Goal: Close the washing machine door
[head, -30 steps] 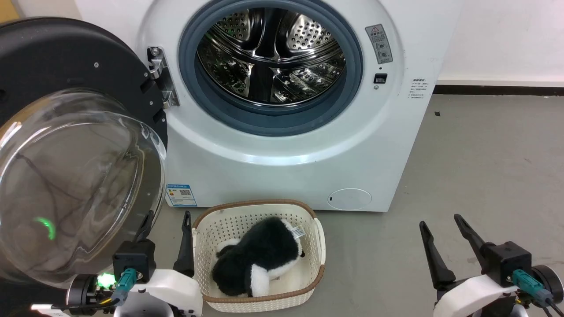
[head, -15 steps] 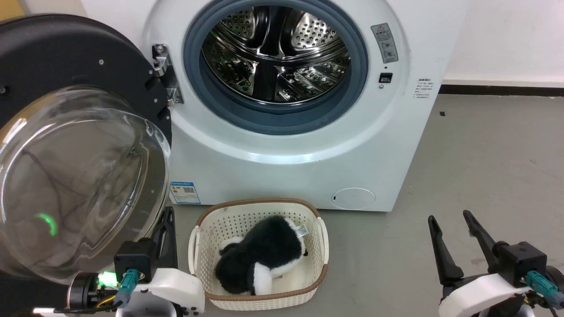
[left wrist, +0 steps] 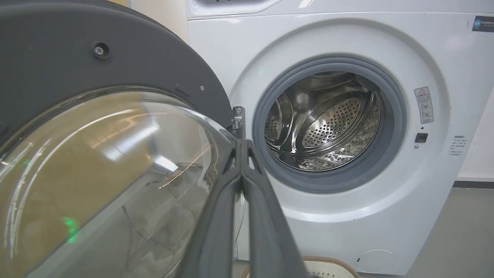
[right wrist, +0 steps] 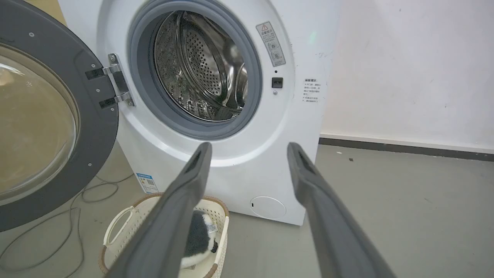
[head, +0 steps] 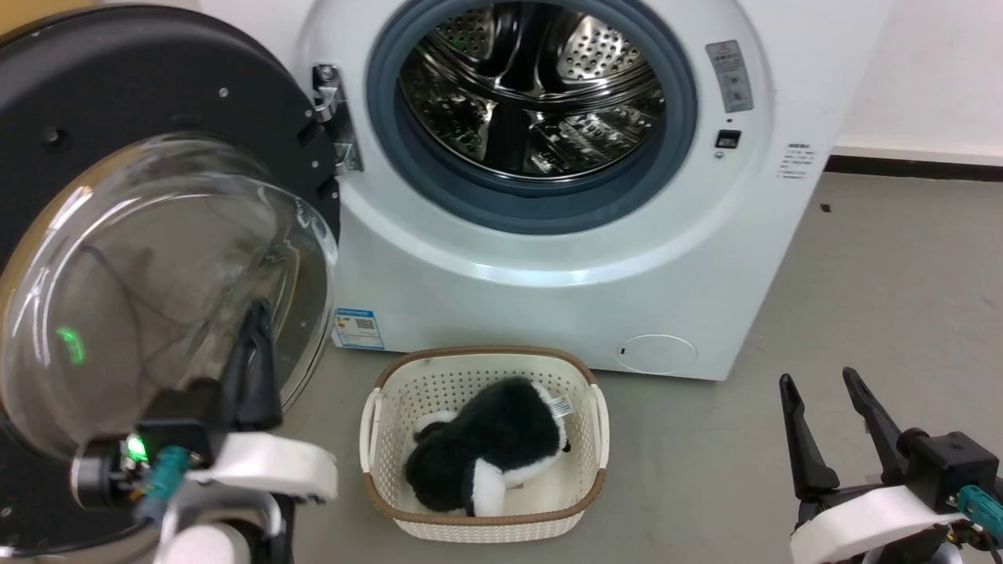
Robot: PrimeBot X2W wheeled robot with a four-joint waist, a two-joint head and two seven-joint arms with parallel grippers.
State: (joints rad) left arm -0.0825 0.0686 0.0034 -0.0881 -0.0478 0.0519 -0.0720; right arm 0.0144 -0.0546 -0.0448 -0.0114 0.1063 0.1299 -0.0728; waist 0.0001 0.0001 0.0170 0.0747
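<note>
Floor (head: pixel 878 266) of plain grey under washing machine (head: pixel 548 313), white wall (head: pixel 940 70) behind

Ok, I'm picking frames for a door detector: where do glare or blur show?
Head view: a green light reflects in the washing machine door glass. Left wrist view: white glare streaks cross that glass; the left tool looks soft. Right wrist view: the right tool looms large and soft; the washing machine is sharp.
</note>
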